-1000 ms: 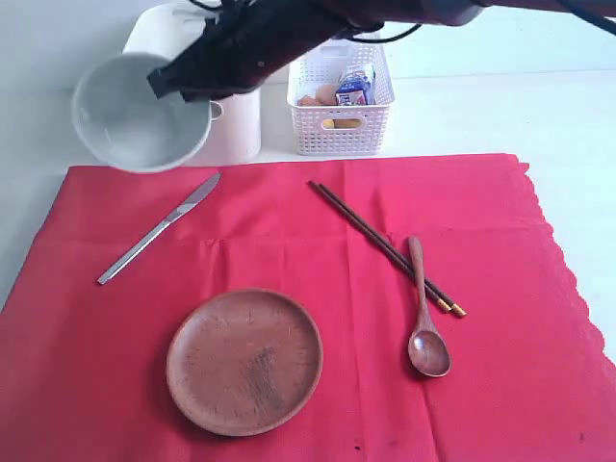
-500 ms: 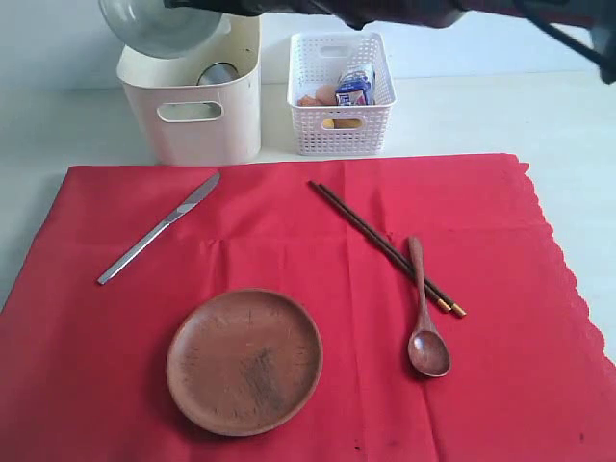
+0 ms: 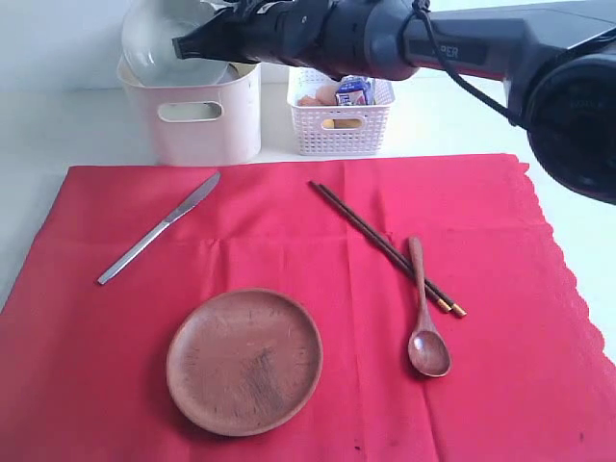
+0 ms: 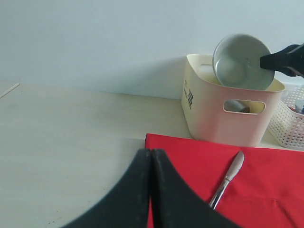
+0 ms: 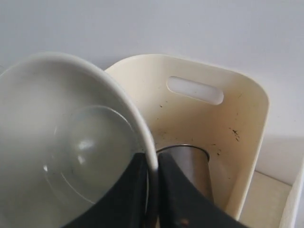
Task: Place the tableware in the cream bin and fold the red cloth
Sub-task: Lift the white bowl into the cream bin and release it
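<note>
Here the right hand (image 5: pixel 153 165) pinches the white bowl (image 5: pixel 71 142) over the cream bin (image 3: pixel 197 135); left hand (image 4: pixel 151 159) pressed together.

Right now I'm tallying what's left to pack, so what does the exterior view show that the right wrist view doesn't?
Only the exterior view: the silver table knife, round brown plate, brown wooden spoon and dark chopsticks lying on the red cloth, plus the white lattice basket. Both: the steel cup down inside the cream bin, and the white bowl, pinched at its rim by the right gripper, at that bin's opening.
</note>
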Tool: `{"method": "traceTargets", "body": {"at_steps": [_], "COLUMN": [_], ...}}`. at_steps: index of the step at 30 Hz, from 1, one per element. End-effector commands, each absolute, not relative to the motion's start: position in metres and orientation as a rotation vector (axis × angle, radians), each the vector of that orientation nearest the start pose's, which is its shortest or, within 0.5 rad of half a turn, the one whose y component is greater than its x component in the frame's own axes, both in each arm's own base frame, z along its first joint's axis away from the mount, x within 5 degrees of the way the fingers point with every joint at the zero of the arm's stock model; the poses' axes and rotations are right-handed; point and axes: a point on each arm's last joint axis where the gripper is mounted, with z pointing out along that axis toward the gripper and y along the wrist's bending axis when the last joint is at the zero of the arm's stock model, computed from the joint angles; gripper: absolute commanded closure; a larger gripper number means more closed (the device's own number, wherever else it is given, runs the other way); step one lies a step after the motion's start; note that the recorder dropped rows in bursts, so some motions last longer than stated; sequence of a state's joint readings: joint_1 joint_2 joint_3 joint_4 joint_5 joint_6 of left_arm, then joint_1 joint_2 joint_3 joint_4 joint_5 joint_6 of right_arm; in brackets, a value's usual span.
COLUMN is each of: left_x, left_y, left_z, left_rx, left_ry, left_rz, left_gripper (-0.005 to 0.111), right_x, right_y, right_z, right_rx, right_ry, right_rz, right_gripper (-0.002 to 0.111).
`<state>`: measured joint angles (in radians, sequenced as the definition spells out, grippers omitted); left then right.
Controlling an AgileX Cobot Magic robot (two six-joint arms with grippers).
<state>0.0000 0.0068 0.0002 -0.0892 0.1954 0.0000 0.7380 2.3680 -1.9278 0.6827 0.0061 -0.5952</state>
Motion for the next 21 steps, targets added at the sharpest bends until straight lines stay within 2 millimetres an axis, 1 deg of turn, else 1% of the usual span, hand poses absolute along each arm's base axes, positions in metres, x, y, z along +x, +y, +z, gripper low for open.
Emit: {"method": "traceTargets", "body": {"at_steps": [1,2,6,8,10,15,18,21], "left_x": [0.056,0.056,0.056,0.056,0.056,0.056,0.056,0.056], "left_y": [-0.002,-0.002,-0.002,-0.002,-0.002,-0.002,-0.002,-0.002], "left_z": [0.195,0.195,0.195,0.195,0.195,0.195,0.195,0.195], "left_rx": [-0.067,-0.067,-0.067,-0.067,-0.067,-0.067,-0.067,-0.067], "left_ry": [1.679,1.679,1.679,1.679,1.679,1.679,1.679,1.679], "left_rz": [-0.087,-0.087,-0.087,-0.087,-0.087,-0.087,-0.087,-0.087], "left_gripper": [0.104,0.104,0.104,0.104,0.104,0.104,0.104,0.104], "right_x": [0.414,0.414,0.413,0.412,0.411,0.400,0.391,0.376], "right_y": [0.373,0.373,0.374,0.374,0.375,0.374,0.373,0.370], "right_z": [0.201,0.201,0.200,0.199,0.201,0.222,0.239,0.260], "right_rx": [-0.618,-0.614,-0.627,-0.638,-0.645,-0.713,-0.773,-0.867], "right_ry": [1.847,1.849,1.861,1.872,1.882,1.908,1.928,1.961], "right_rz": [0.551,0.553,0.560,0.566,0.578,0.635,0.680,0.738], "right_gripper": [0.085,0.080,0.065,0.062,0.062,0.062,0.062,0.062]}}
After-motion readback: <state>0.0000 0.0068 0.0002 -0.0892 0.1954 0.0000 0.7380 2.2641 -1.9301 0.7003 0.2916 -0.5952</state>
